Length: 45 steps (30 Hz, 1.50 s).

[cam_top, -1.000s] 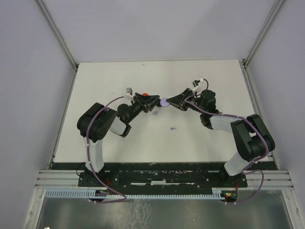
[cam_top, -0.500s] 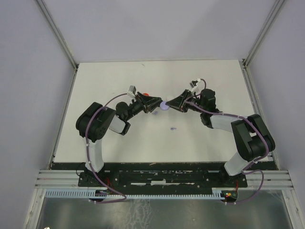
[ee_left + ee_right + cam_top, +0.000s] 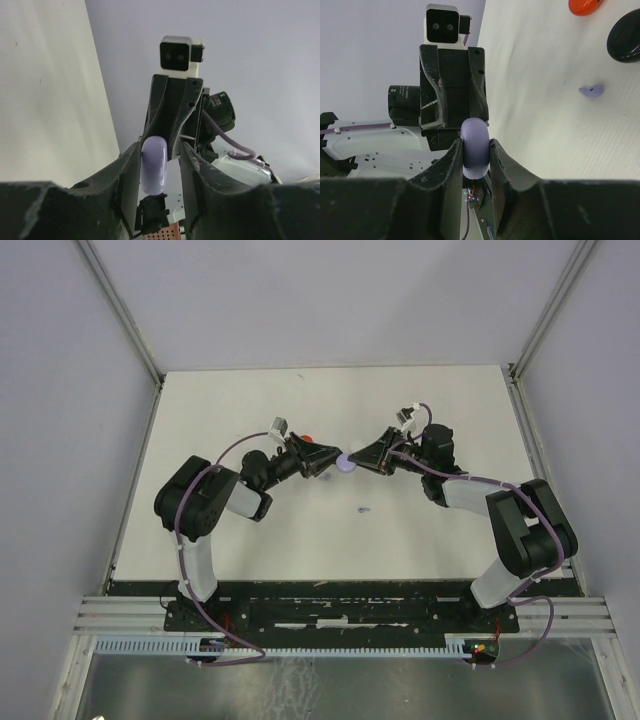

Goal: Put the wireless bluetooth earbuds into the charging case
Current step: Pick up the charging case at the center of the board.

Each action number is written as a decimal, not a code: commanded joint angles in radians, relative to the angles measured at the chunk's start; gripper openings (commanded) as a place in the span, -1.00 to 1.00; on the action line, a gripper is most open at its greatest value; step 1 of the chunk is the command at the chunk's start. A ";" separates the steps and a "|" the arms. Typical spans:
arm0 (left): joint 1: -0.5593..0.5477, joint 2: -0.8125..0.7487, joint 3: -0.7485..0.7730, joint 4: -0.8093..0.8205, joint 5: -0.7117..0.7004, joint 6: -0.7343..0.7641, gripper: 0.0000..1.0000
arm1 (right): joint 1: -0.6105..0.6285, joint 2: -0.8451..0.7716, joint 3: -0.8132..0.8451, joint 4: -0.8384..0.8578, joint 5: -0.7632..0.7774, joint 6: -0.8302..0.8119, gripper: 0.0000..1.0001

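Right pincer clamps the lavender charging case (contents hidden); left pincer apart.

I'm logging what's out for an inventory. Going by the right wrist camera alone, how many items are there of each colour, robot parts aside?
Lavender: 2, a round case and a small earbud on the table
Red: 1, a red object cut off by the top edge
Black: 1, a black object at the right edge
Total: 4

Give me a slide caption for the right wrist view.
Right gripper jaws clamp lavender charging case facing left gripper; lavender earbud lies loose.
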<state>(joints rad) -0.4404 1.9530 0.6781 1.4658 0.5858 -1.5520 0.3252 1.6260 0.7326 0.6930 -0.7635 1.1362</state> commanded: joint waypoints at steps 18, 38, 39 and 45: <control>-0.008 -0.040 0.020 -0.020 0.075 0.073 -0.23 | -0.003 -0.005 0.048 0.048 -0.027 -0.031 -0.78; -0.009 -0.042 0.019 -0.020 0.086 0.067 -0.94 | -0.010 0.019 0.059 0.056 -0.015 -0.020 0.15; -0.007 -0.045 0.016 -0.030 0.077 0.069 -0.94 | -0.014 0.010 0.060 0.040 -0.007 -0.031 0.25; 0.013 -0.097 -0.024 -0.149 -0.002 0.103 -0.94 | -0.023 -0.149 0.109 -0.352 0.145 -0.303 0.67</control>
<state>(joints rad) -0.4438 1.9411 0.6773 1.3720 0.6403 -1.5127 0.3069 1.6173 0.7586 0.5869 -0.7307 1.0523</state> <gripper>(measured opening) 0.307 0.775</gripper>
